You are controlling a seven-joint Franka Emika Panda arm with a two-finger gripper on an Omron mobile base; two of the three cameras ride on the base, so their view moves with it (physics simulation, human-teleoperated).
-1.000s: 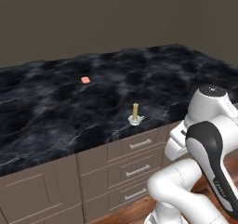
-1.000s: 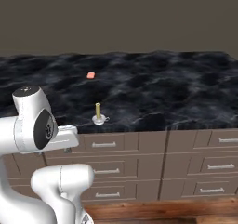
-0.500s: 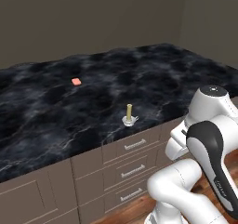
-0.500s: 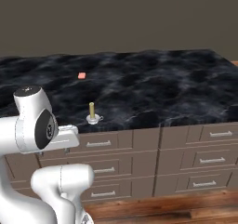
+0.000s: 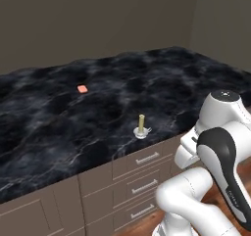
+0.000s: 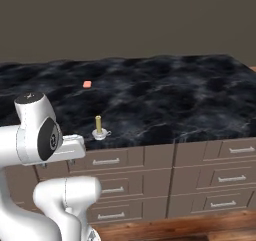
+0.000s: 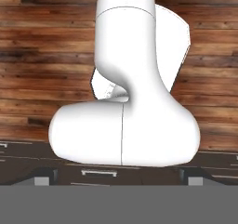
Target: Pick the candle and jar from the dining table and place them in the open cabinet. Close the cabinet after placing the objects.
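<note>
- Black marble-look dining table (image 5: 59, 117) with thin white veins runs across both base views; its left end is cut off by the frame edge, and its far edge meets a plain dark wall.
- Far back on the left part of the top lies a flat salmon-orange piece (image 5: 82, 88), well apart from everything else and too small to make out in detail.
- Nearer the front edge, right of that piece, the candle (image 5: 141, 124) stands upright, its long axis vertical, the yellowish stick rising from a small clear-silvery holder whose side handle is barely legible.
- Below the top, taupe-brown drawer fronts (image 6: 120, 161) with silver handles are partly hidden by the white arm in both base views.
- In the hand view, the gripper (image 7: 118, 180) shows two dark finger tips standing wide apart at the bottom, nothing between them, with drawer fronts and a brown wood floor (image 7: 42, 56) beyond.
</note>
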